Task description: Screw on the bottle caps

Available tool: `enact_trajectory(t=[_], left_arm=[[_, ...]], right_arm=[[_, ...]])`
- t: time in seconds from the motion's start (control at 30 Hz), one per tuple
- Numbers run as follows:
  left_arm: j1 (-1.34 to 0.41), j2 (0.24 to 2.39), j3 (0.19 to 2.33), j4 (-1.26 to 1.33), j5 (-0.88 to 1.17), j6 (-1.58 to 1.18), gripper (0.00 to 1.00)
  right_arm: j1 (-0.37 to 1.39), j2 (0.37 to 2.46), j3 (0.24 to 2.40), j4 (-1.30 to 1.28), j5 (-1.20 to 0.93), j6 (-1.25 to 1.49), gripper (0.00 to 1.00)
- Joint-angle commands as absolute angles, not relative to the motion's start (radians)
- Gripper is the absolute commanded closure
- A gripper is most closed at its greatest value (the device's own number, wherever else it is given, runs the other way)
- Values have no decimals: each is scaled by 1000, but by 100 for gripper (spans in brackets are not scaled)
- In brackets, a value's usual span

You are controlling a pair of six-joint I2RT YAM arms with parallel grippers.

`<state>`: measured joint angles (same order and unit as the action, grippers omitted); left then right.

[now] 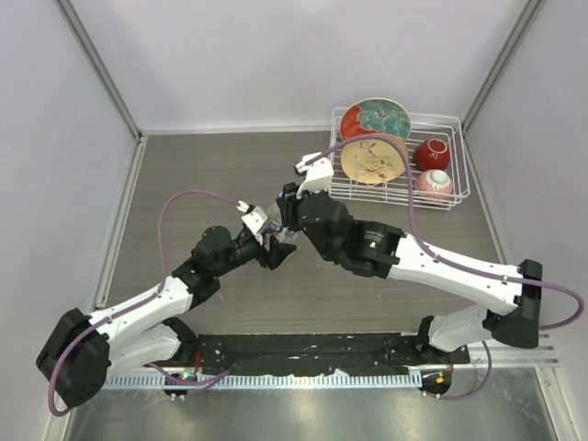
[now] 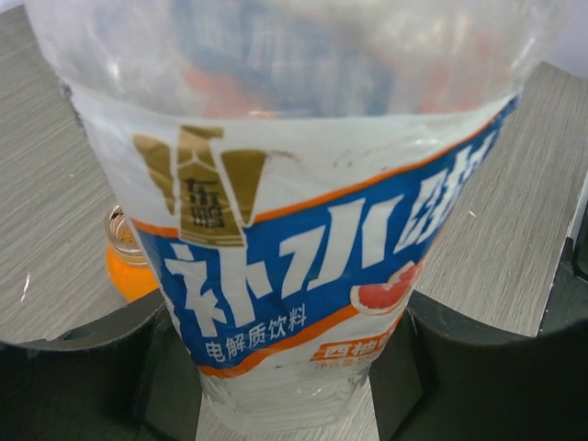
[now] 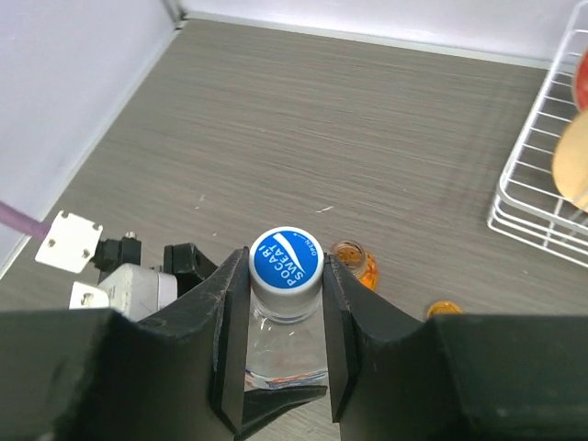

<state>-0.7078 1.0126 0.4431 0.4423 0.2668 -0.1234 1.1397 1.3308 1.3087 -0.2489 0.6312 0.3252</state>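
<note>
**Readable markings: cap top and bottle label**

Right wrist view: I read "POCARI SWEAT" in white capitals on the blue-printed top of the white cap (image 3: 285, 266). A tiny line near its rim is too small for me to read.

Left wrist view: the label (image 2: 303, 266) on the water bottle (image 2: 294, 55) shows large white characters "补水啦" on blue, the last one cut off by the curve. Beneath them, smaller, is "电解质饮料". The orange strip (image 2: 354, 351) below starts "西柚", and the rest is partly hidden. The characters in the gold emblem (image 2: 197, 184) are unclear.

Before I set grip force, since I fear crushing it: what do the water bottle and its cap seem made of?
The water bottle: probably thin clear plastic, see-through, glossy, creased. The cap: likely hard plastic, whitish side, printed blue top.
</note>
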Motion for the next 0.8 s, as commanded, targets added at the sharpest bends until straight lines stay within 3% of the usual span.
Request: enact_trajectory(t=[0.0, 0.23, 0.43, 0.7, 0.77], left_arm=[[-715, 983, 466, 620, 279, -94, 100], [-715, 974, 459, 623, 265, -94, 100], [-715, 969, 445, 615, 288, -95, 100], [-709, 951, 422, 609, 400, -124, 98], [-709, 951, 417, 606, 411, -124, 97]], right_arm=[[1201, 1439, 1376, -452, 955, 403, 99], [1229, 1503, 1456, -459, 1008, 403, 98], [1223, 1399, 1464, -370, 786, 278, 59], [973, 1146, 1293, -282, 17, 221, 48], [913, 1102, 1272, -281, -93, 189, 44]])
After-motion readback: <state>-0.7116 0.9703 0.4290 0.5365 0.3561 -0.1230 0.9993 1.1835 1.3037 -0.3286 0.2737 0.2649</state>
